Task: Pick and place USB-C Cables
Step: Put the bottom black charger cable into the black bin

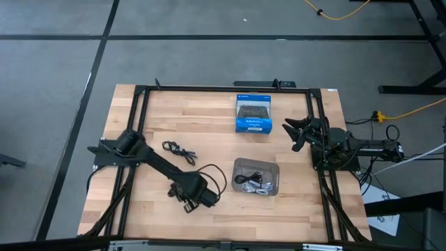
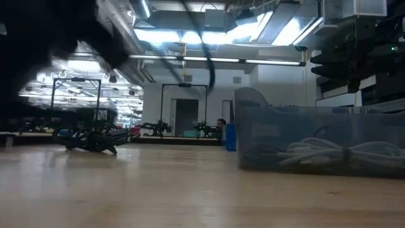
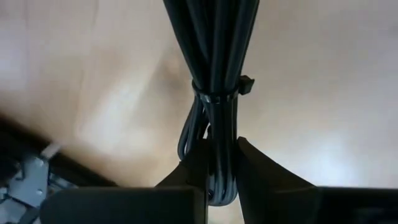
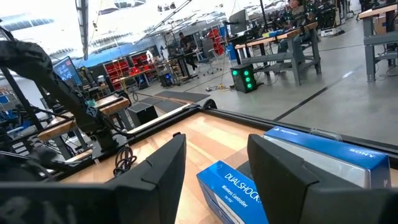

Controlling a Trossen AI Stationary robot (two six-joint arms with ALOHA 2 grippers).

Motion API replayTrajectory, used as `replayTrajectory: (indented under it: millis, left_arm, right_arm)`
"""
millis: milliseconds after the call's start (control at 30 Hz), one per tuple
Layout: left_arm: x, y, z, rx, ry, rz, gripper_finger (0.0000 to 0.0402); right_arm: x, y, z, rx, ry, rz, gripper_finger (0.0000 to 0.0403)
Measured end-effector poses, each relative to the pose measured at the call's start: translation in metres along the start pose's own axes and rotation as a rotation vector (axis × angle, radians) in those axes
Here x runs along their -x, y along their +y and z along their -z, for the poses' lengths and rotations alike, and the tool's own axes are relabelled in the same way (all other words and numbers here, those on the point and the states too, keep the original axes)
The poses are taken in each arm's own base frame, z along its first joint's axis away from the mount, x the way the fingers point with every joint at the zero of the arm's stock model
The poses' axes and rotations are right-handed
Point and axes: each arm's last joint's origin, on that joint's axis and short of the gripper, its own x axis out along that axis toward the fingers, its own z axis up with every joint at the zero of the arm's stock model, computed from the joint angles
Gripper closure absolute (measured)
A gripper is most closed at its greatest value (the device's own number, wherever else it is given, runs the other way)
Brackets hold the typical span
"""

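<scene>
My left gripper (image 3: 219, 149) is shut on a black USB-C cable bundle (image 3: 214, 50); in the high view it is over the table's near middle (image 1: 189, 201), left of the grey tray (image 1: 274, 169). Another black bundle (image 1: 178, 148) lies flat on the wood, also seen in the low view (image 2: 92, 140). The tray rests on the table and holds white bundles (image 1: 256, 187) (image 2: 342, 152) and a black one (image 1: 252, 177). My right gripper (image 1: 295, 132) (image 4: 214, 146) waits open at the table's right side, beside the blue box. My left gripper pinches the black bundle between its two fingers (image 3: 189, 171) at its looped end (image 3: 217, 190), just short of the tie (image 3: 217, 93). The fingers lie along the bundle, and the rest of it runs straight out beyond the fingertips. It is clear of the table.
A blue controller box (image 1: 253, 113) (image 4: 249, 193) lies at the far middle, close to my right gripper. A black frame (image 1: 209, 88) runs along the table's left, far and right edges. Bare wood (image 1: 150, 209) lies between the left arm and the near edge.
</scene>
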Motion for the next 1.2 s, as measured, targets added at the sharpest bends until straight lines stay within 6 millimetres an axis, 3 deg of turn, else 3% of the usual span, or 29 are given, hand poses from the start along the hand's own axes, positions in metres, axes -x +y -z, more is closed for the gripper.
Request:
replayTrajectory:
  millis: [133, 300, 433, 633, 733, 833, 1067, 1200]
  left_arm:
    - [0.035, 0.009, 0.007, 0.018, -0.088, -0.052, 0.0364]
    - [0.081, 0.016, -0.007, -0.006, -0.406, -0.042, 0.0364]
    - [0.105, 0.015, -0.041, -0.116, -0.663, 0.039, 0.0364]
    - [0.137, 0.006, -0.107, -0.399, -1.0, 0.327, 0.0364]
    - [0.139, 0.004, -0.128, -0.478, -1.065, 0.418, 0.0364]
    - [0.133, 0.005, -0.136, -0.49, -1.031, 0.412, 0.0364]
    - [0.098, -0.015, -0.153, -0.526, -0.905, 0.475, 0.0364]
    - [0.09, -0.018, -0.16, -0.49, -0.891, 0.487, 0.0349]
  right_arm:
    - [0.0, 0.0, 0.0, 0.0, 0.0, 0.0, 0.0226]
    - [0.0, 0.0, 0.0, 0.0, 0.0, 0.0, 0.0226]
    - [0.0, 0.0, 0.0, -0.001, -0.003, 0.008, 0.0226]
    - [0.0, -0.004, -0.001, -0.005, -0.048, 0.147, 0.0226]
    - [0.0, -0.005, -0.002, -0.004, -0.052, 0.162, 0.0226]
    - [0.0, -0.005, -0.001, -0.002, -0.049, 0.161, 0.0226]
    - [0.0, -0.005, -0.002, -0.004, -0.053, 0.162, 0.0226]
    - [0.0, -0.004, -0.001, -0.002, -0.045, 0.156, 0.0226]
